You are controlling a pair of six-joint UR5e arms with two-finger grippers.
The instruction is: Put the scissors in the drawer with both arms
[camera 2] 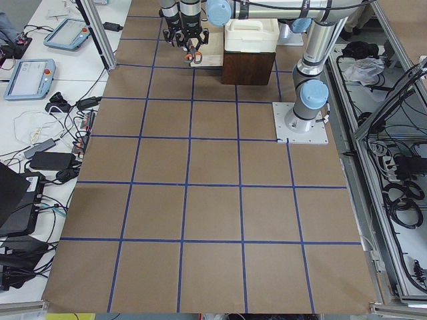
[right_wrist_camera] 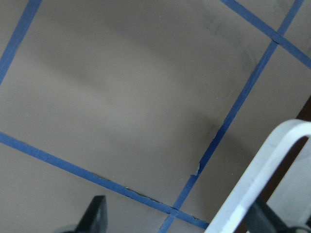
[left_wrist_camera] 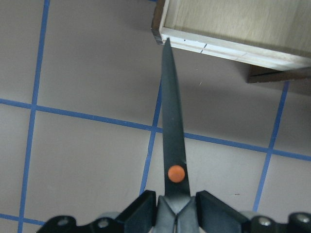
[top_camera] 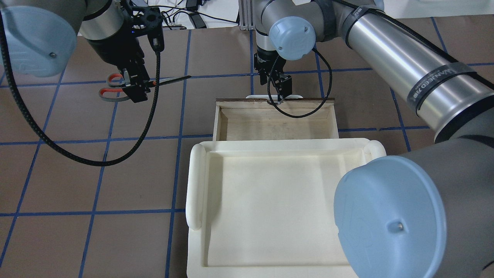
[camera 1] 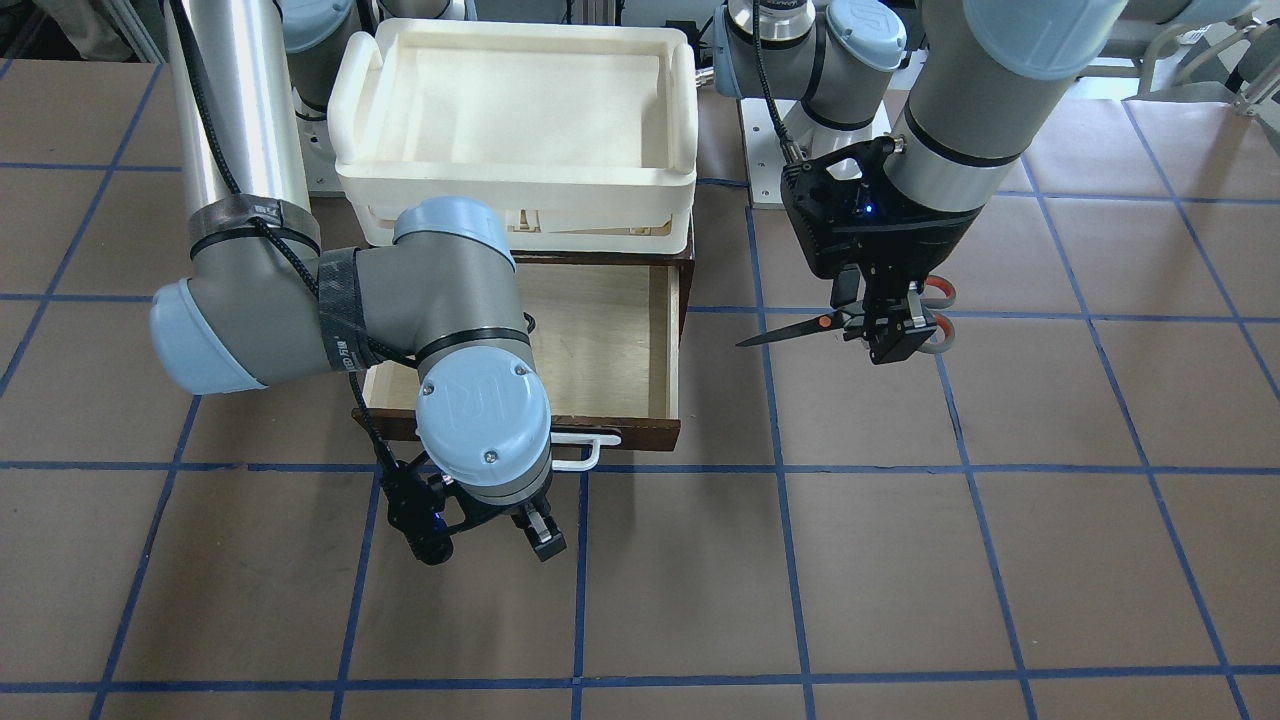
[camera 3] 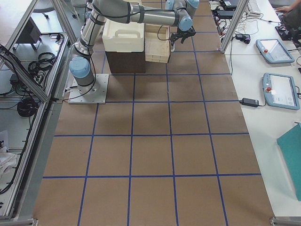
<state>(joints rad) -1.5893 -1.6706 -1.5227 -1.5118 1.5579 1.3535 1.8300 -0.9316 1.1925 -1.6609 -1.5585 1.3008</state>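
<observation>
Since the drawer (camera 1: 672,330) stands pulled open at centre frame, opening looks done; right of it the left claw (camera 1: 880,330) clamps the scissors (camera 1: 790,333) above the surface (camera 1: 1000,560), tips toward the drawer. The right claw (camera 1: 490,545), spread, hangs by the white handle (camera 1: 590,450). Carrying over and dropping remain.

A brown table (camera 2: 213,213) was marked into squares by blue tape lines (camera 2: 189,187) and lay under bright, even light. A metal frame post (camera 2: 98,33) stood at its edge. Along one side, a white bench (camera 2: 27,113) carried two touch-screen handsets (camera 2: 30,78) and tangled cables (camera 2: 47,143). A metal rack (camera 3: 263,70) on the other side held more cables.
</observation>
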